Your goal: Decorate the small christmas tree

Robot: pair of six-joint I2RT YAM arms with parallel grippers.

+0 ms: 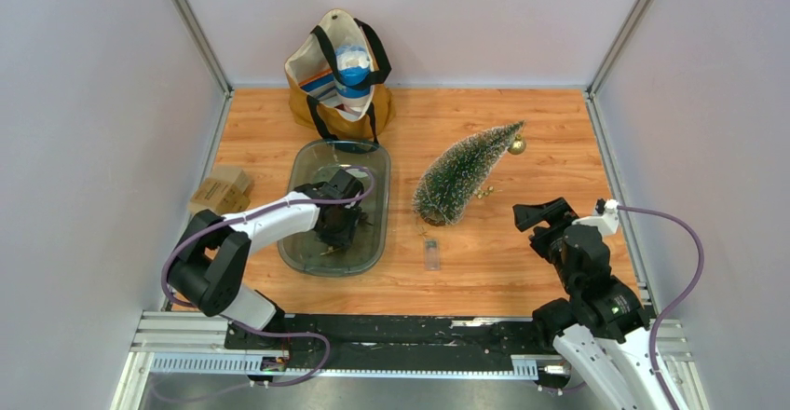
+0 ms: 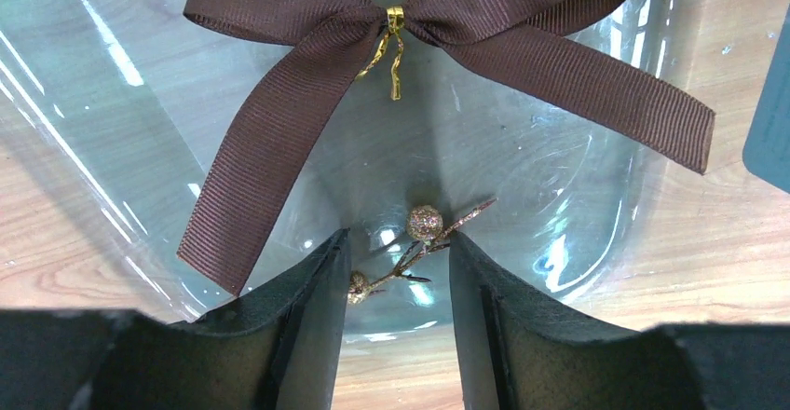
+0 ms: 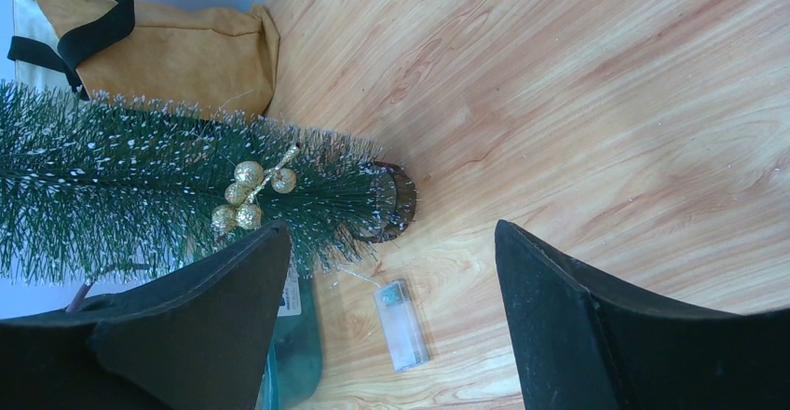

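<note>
Wooden tabletop [image 1: 540, 121]: left claw [image 2: 398, 236] spread astride glitter sprig [image 2: 424, 224], right claw [image 3: 391, 226] spread, bow [image 2: 401, 19] cropped

Greens, golds and browns on my feeds

The small christmas tree [image 1: 463, 175] is dark green bristle flecked white, carrying gold glitter balls [image 3: 248, 194]. In the clear tray [image 2: 568, 177] I see a chocolate-brown ribbed bow [image 2: 279, 121] with a gold tie [image 2: 395, 17] and a glittery gold sprig [image 2: 425, 224]. The table [image 1: 522, 121] is orange woodgrain; the bag [image 3: 168, 51] tan with black straps.
</note>
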